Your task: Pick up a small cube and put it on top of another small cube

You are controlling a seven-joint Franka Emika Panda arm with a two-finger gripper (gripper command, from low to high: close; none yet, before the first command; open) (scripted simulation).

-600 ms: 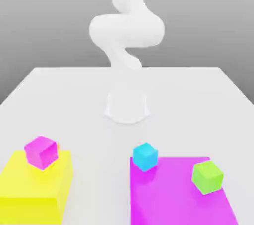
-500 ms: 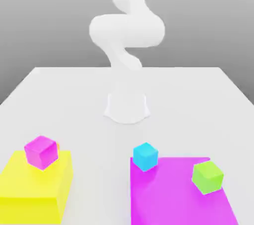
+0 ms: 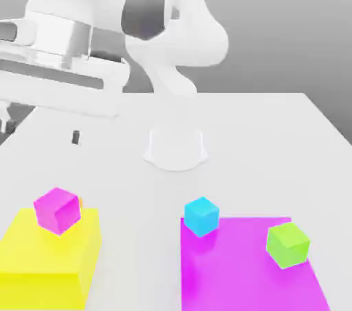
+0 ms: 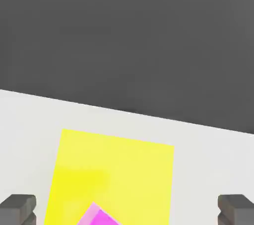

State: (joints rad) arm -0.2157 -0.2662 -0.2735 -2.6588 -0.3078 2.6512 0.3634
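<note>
The small cube [image 3: 57, 210] is magenta and sits on the far corner of a yellow block [image 3: 48, 258] at the exterior view's left. In the hand view the same small cube [image 4: 99, 217] peeks in at the picture's edge, on the yellow block [image 4: 114, 169]. My gripper [image 3: 41, 131] hangs well above and behind this block, open, with its fingertips [image 4: 19, 209] wide apart and nothing between them. A cyan cube [image 3: 201, 215] rests at the far-left corner of a flat magenta pad [image 3: 240, 268]. A green cube [image 3: 287, 244] sits on that pad at the exterior view's right.
The arm's round white base [image 3: 176, 148] stands mid-table behind the blocks, and its bulky links rise above it. The white table [image 3: 275, 145] ends at a far edge against a grey backdrop. Bare table lies between the yellow block and the magenta pad.
My hand has swung into the exterior view at the upper left, above the yellow block's side of the table. No cube has moved.
</note>
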